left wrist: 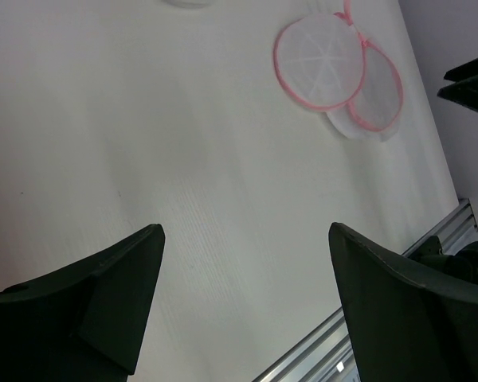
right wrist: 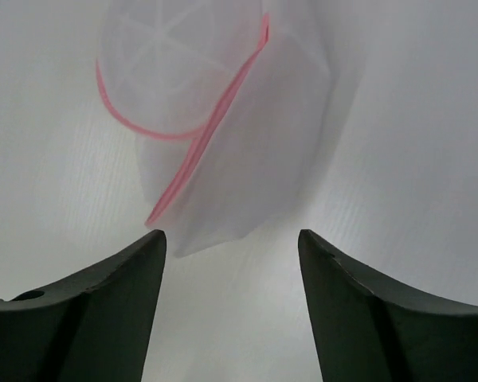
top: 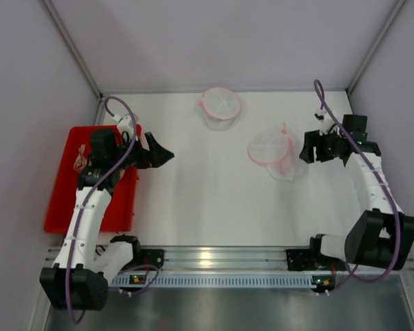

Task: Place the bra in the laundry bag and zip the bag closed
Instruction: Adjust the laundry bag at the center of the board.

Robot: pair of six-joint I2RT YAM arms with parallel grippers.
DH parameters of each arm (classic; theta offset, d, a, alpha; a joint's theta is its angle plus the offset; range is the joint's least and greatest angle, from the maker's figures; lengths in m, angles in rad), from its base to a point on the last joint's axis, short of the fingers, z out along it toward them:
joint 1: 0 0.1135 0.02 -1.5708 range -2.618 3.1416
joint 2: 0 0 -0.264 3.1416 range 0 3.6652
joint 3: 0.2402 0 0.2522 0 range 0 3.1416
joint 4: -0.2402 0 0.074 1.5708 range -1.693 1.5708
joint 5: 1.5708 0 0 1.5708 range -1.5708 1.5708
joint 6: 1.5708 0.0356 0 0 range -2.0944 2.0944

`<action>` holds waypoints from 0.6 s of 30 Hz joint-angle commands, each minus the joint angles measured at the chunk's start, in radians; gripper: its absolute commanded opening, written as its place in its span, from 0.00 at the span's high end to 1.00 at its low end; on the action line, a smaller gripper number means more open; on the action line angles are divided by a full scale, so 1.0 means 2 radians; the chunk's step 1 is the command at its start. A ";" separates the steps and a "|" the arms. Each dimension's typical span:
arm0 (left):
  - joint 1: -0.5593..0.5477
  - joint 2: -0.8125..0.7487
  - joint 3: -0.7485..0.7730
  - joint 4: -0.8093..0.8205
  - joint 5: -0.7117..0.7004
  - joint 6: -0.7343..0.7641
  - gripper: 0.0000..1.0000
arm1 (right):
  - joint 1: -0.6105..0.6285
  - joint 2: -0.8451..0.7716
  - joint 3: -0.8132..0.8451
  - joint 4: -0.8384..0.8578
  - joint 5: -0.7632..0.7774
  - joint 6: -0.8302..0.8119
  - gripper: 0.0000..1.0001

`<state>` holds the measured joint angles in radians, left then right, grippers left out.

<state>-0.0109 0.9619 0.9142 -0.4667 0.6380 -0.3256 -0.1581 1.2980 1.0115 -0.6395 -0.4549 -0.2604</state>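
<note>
A round white mesh laundry bag with pink trim lies on the table right of centre, its lid flipped open beside it; it also shows as the laundry bag and laundry bag. My right gripper stands open just to its right, with nothing between the fingers and the bag's edge just ahead of the tips. My left gripper hangs open over bare table left of centre. A pale pink-strapped item, apparently the bra, lies on the red tray, mostly hidden by the left arm.
A red tray sits at the table's left edge under the left arm. A second pink-trimmed mesh bag stands at the back centre. Grey walls close in the sides and back, and a metal rail runs along the near edge.
</note>
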 commanded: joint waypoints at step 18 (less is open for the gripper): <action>0.002 -0.004 0.024 0.009 -0.012 0.027 0.08 | 0.354 0.156 0.037 0.159 0.283 -0.306 0.29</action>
<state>-0.0109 0.9840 0.9264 -0.4671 0.6266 -0.3008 0.5163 1.6020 1.0439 -0.3851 0.0357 -0.7544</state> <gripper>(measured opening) 0.916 0.699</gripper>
